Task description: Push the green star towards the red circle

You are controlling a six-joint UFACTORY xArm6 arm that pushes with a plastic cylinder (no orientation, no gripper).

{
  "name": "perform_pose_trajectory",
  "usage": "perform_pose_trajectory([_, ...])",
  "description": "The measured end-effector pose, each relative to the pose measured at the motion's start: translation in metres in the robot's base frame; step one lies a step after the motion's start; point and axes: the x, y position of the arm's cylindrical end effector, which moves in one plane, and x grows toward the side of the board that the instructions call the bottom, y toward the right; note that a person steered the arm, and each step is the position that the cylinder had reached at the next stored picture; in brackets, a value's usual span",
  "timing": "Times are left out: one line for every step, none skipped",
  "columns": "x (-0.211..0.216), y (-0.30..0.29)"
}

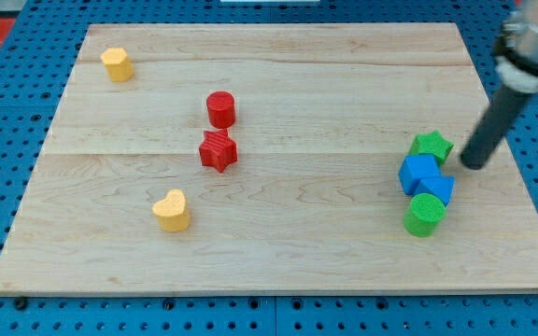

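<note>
- Pale wooden bench (278, 215) lies on a blue pegboard, filling the frame.
- Right of centre, my tip (472, 165) sits just right of the green star (431, 146); this tool is a plain rod, no jaws to spread.
- Red circle (220, 108) stands well apart at upper centre, red star (218, 150) just below.

Two red blocks (219, 129), two yellow (144, 137), two green (428, 180), two blue (426, 179).
</note>
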Motion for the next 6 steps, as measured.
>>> perform_pose_trajectory([-0.039,-0.049])
perform_pose_trajectory([-0.073,-0.110])
perform_pose_trajectory([-0.043,-0.108])
perform_pose_trajectory([-0.060,-0.150])
perform_pose_trajectory([-0.105,-0.181])
perform_pose_trajectory([-0.103,-0.138])
